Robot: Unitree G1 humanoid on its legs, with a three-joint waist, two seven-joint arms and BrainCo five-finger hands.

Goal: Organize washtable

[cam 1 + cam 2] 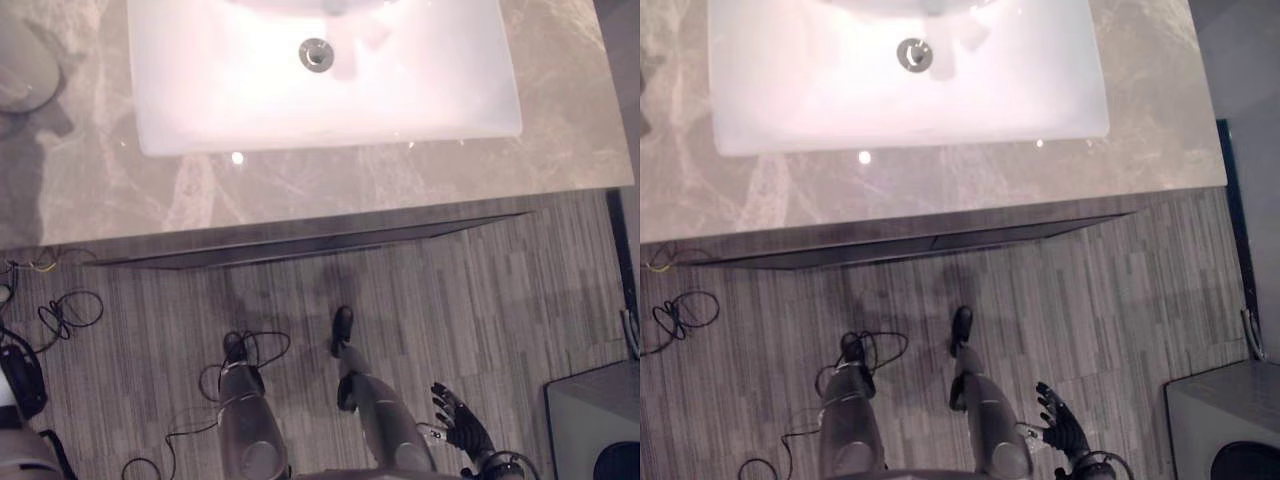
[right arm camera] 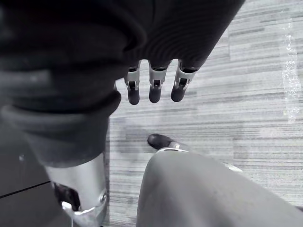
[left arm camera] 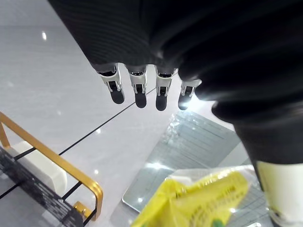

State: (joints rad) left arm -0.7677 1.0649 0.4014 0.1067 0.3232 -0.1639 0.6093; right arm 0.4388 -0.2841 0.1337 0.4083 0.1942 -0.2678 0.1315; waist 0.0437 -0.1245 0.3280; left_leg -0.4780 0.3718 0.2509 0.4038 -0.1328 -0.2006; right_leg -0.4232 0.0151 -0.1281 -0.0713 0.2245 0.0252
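Below, the right hand [image 1: 458, 420] hangs over the floor [image 1: 480, 290], well short of the bench's [image 1: 300, 195] front edge. Its fingers [image 2: 154, 90] are straight, slightly spread and hold nothing. A grey box [image 1: 595, 420] stands near it, to the right. The sink [image 1: 200, 110] sits in the bench, back from that edge. The left hand [image 3: 138, 90] points mostly upward with fingers straight, apart and empty; past them lie a yellow packet [image 3: 199, 198] and a gold-railed rack [image 3: 61, 165].

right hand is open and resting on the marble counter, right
No. The right hand is open, but it hangs low over the floor, not on the marble counter; the left eye view shows this.
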